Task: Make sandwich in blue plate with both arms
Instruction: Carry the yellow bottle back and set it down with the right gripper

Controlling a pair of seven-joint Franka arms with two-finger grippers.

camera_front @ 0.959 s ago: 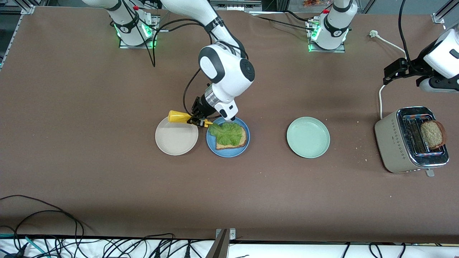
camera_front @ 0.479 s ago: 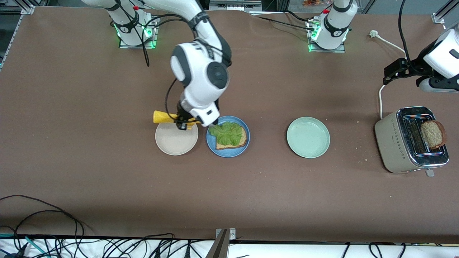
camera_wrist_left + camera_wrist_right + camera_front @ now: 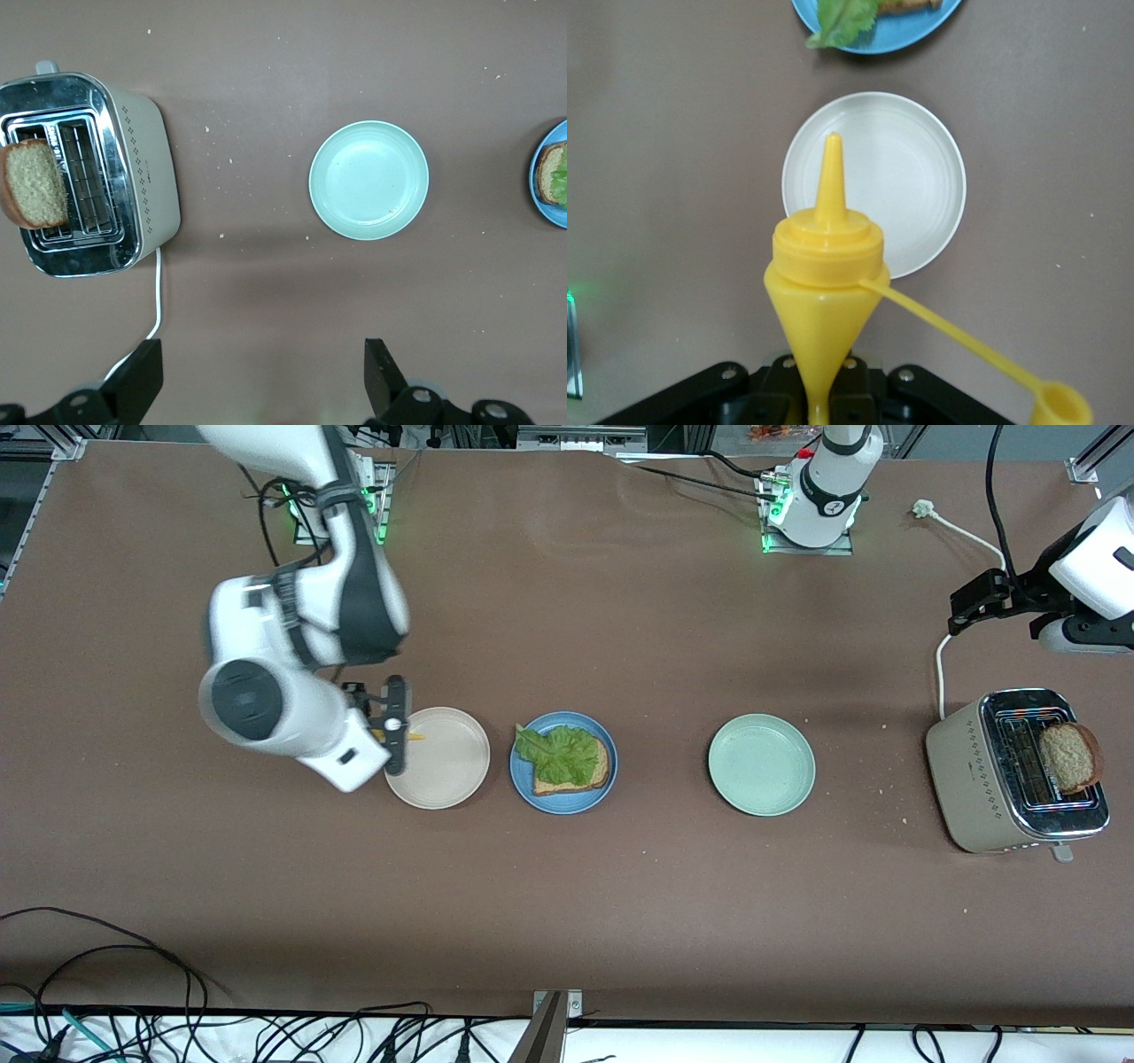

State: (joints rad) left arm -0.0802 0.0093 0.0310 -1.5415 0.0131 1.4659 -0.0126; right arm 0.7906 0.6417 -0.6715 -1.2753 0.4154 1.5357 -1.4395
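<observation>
The right gripper, at middle left of the front view, is clamped on a yellow plastic squeeze bottle over the round beige plate. Beside it, the round blue plate holds brown bread and a green lettuce leaf. The left gripper waits, fingers apart, at upper right.

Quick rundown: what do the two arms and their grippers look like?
Both are glossy white arms with black joint sections, on bases lit green with a small red part. Right arm: loose black cables along it, black gripper body; right gripper black. Left arm: black cable running up from it, black bracket at the wrist; left gripper has two black, flat fingers.
</observation>
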